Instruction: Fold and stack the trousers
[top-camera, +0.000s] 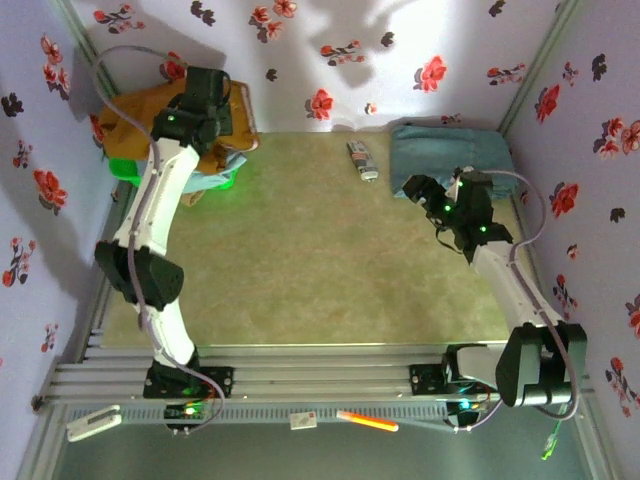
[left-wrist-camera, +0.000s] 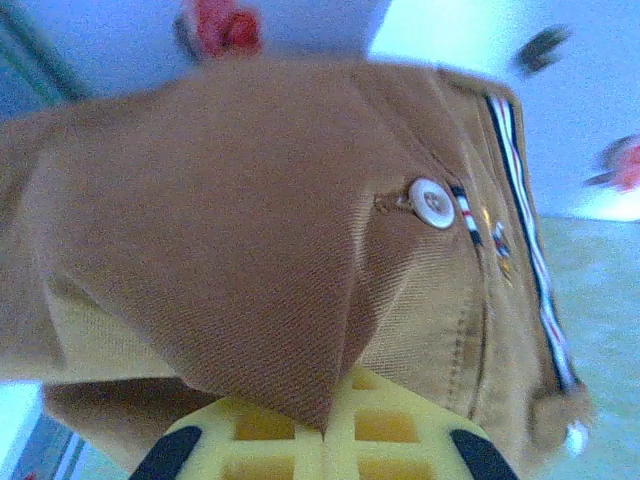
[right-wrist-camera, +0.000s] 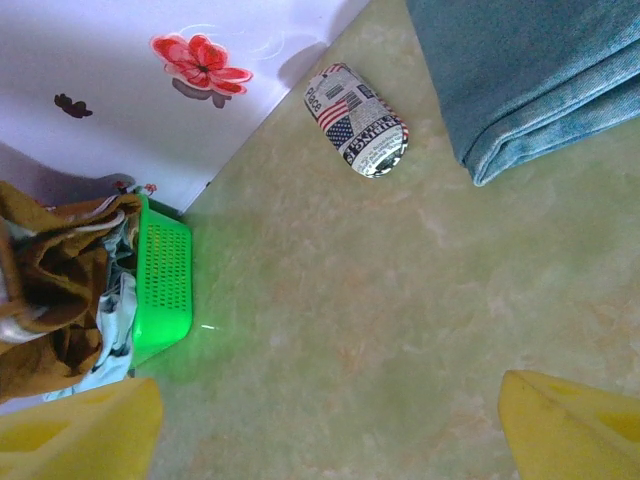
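Upper left of the top view, the trousers (top-camera: 135, 108) are heaped on the green basket (right-wrist-camera: 165, 275). The left claw (left-wrist-camera: 325, 445) seems closed on a fold of them; lift high, then drag onto the bench (top-camera: 320, 270). The right claw (right-wrist-camera: 325, 425) gapes wide, empty.

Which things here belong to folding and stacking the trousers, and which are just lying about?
Job: trousers, pinched by the left gripper at the green basket; right gripper, open; folded blue jeans, possibly the stack.
Lying about: flag-print object on the table; other clothes in the basket.
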